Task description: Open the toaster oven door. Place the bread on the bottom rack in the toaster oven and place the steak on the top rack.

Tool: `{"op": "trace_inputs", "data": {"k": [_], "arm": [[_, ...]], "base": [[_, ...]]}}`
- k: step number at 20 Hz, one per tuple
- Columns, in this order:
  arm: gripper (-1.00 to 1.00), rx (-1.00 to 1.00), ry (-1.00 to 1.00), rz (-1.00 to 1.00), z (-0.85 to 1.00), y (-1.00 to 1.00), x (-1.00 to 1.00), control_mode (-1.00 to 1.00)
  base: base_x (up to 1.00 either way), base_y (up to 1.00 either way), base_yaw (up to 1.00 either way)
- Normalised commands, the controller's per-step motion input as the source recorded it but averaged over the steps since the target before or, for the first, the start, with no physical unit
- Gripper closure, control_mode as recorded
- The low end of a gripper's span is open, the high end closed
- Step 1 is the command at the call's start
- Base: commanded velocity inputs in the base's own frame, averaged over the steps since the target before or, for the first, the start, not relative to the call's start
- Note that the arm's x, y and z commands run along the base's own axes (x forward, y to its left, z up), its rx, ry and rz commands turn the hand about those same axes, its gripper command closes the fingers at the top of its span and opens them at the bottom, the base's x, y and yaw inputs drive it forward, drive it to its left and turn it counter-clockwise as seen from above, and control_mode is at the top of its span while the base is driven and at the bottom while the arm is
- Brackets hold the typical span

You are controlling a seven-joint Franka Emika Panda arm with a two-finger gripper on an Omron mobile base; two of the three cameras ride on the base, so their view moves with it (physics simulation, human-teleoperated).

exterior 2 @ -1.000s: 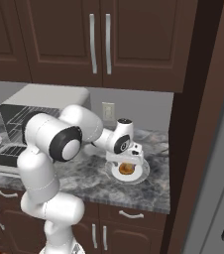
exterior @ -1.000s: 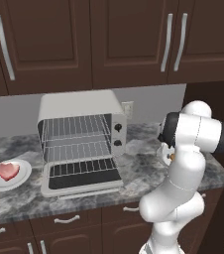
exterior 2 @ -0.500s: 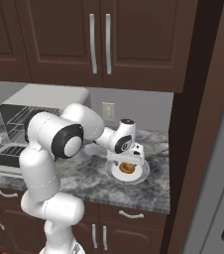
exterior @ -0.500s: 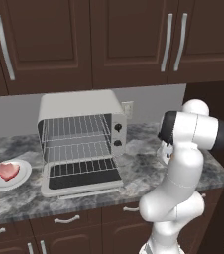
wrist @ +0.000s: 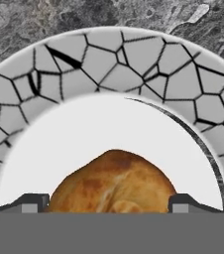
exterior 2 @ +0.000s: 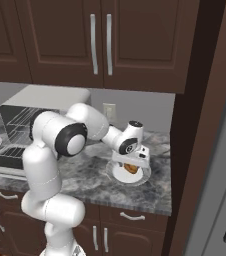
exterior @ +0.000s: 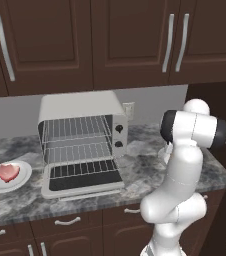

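1. Looking across the room, you've got dark brown upper cabinets (exterior: 130,45) w/ long silver bar handles, a pale grey backsplash w/ a wall outlet (exterior: 129,111), and a tall dark panel at the right end of the counter run.
2. Your work surface is a grey-and-white marbled counter (exterior: 140,167), w/ dark lower drawers and curved silver pulls beneath.
3. Toaster oven (exterior: 80,107) sits on the counter toward the left in the left base view, backed up near the wall. Its door (exterior: 82,182) is dropped flat onto the counter, glass facing up.
4. Inside you can see the top rack (exterior: 75,130) and the bottom rack (exterior: 77,152), both bare wire.
5. Steak (exterior: 7,172) lies on a small white plate (exterior: 24,179), just left of the open door.
6. Bread (wrist: 113,181) sits on a separate plate (wrist: 104,64) w/ a cracked-mosaic grey rim and plain white centre, on the counter well right of the oven, near the dark end panel. See it also in the right base view (exterior 2: 131,168).
7. Gripper (wrist: 106,203) is down over that plate: in the hand view the two tips stand wide apart, one on each side of the bread, close to its flanks.
8. You can't tell from the views whether the pads are touching the crust yet; nothing shows the bread lifted off the plate.
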Motion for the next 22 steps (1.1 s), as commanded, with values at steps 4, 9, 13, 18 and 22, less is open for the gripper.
{"op": "trace_inputs", "data": {"k": [4, 9, 13, 18, 22], "arm": [[1.00, 0.01, 0.00, 0.01, -0.41, 0.02, -0.10, -1.00], [1.00, 0.01, 0.00, 0.01, -0.24, 0.01, -0.08, -1.00], [1.00, 0.00, -0.08, 0.07, -0.04, 0.01, -0.13, -1.00], [1.00, 0.00, -0.14, 0.06, 0.16, 0.31, -0.14, -1.00], [1.00, -0.02, -0.05, 0.03, 0.16, 0.46, -0.07, -1.00]], "base": [[0.00, 0.00, 0.00], [0.00, 0.00, 0.00], [0.00, 0.00, 0.00], [0.00, 0.00, 0.00], [0.00, 0.00, 0.00]]}}
